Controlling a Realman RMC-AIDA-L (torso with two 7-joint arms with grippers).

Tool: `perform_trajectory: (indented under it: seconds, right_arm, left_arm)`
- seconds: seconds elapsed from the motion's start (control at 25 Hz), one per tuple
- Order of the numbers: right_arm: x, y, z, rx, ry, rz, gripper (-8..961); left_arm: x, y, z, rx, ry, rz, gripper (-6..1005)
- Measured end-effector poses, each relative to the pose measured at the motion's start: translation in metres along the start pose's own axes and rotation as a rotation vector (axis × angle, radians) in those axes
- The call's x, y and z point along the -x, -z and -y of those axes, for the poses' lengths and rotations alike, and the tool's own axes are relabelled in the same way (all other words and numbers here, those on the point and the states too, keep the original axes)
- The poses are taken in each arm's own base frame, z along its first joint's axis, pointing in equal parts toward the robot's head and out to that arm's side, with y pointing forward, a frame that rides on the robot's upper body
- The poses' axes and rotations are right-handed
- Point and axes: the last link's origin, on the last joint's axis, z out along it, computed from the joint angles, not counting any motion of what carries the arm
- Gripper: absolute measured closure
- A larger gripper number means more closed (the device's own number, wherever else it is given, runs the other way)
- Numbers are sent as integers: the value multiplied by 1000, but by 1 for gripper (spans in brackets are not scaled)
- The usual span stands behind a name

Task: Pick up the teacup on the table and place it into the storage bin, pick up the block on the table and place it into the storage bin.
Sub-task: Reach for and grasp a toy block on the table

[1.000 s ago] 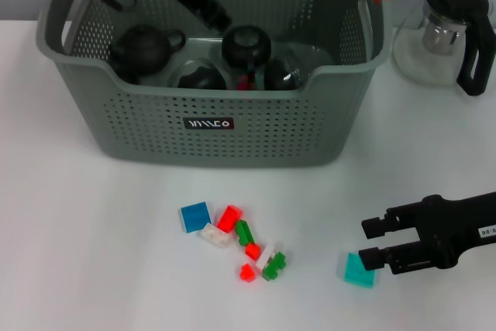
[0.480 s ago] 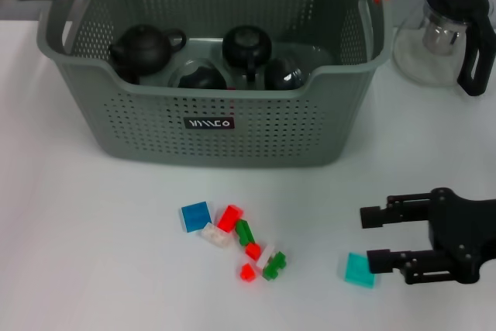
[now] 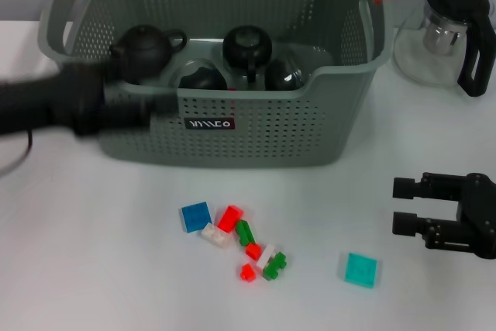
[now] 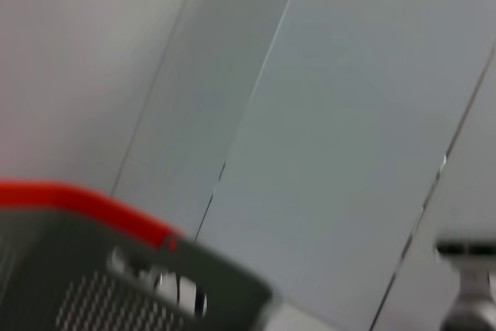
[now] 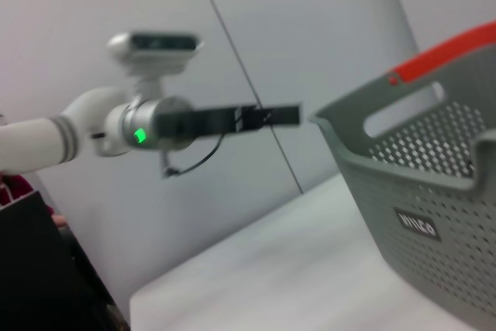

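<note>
Plainly, the teal block point(image 3: 360, 270) lies flat on the white table point(image 3: 93, 253), small, light and stiff, best pinched across two opposite side faces since it sits low. The right gripper point(image 3: 406, 205) hangs just beside it, fingers spread and empty. Open table surrounds it; the heap of small bricks point(image 3: 240, 239) lies apart. The storage bin point(image 3: 256, 125) has tall walls to clear and already holds dark teapots point(image 3: 143, 48). The left gripper point(image 3: 124, 110), blurred at the bin's front wall, I cannot tell.

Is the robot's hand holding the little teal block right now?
No, the teal block lies flat on the white table, and the right gripper hangs open beside and above it, not touching.
</note>
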Motion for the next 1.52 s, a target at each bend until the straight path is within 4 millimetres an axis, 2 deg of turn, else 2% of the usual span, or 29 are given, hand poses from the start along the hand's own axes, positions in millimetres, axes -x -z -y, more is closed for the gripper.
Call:
perform_trajectory:
  seconds: [0.24,0.48,0.72,0.96,1.24,1.52]
  right_arm:
    - [-8,4,1,-26,-29,-27,267]
    - [-8,3,1,-24,-32,-22,269]
    - [-6,0,1,-19,-27,-17,269]
    - [-3,2,1,-23,-46,2,268]
    - [-2,2,2,-24,-48,6,268]
    - [-2,2,2,-23,-64,8,268]
  left_arm:
    - [47,0,-11,-4,-31,119,91]
    - [80,-22,-11,18,-121,264,93]
    - [100,-39,5,-57,-259,303,93]
    - [120,-42,21,-166,-325,347,128]
    - [132,-40,25,-202,-344,387,224]
    - [138,-43,28,-216,-367,403,260]
